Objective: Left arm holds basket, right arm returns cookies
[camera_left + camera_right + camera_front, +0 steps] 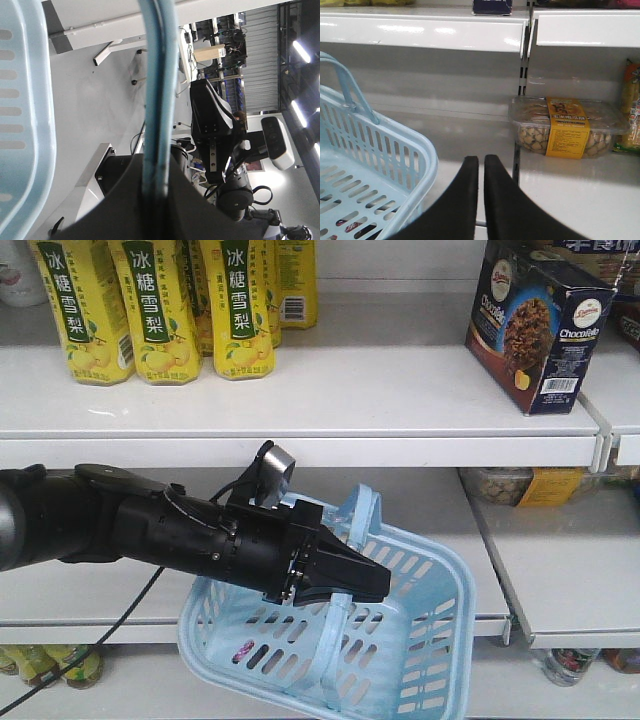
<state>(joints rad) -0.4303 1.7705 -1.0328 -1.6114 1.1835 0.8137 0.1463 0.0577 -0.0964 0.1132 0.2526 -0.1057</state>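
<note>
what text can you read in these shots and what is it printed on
"冰糖雪梨": tall yellow drink bottles on the top shelf, white characters on green bands.
"Chocolate", partly legible: dark navy cardboard cookie box, on its side and front.
Oval logo and barcode digits on that box: too small to read.
Yellow label on the clear plastic snack tub: too blurred to read.

- Light blue slotted plastic basket [400,640]: lower portion cut off by the bottom edge of the front view; far rim partly hidden behind the black wedge-shaped left gripper [345,575].
- Small dark red item [243,650] seen through the basket slots: too small to identify.
- Dark navy cardboard cookie box [492,6]: only its base shows at the top edge of the right wrist view.
- Yellow pear-drink bottles [160,310]: caps cut off by the top edge of the front view.
</note>
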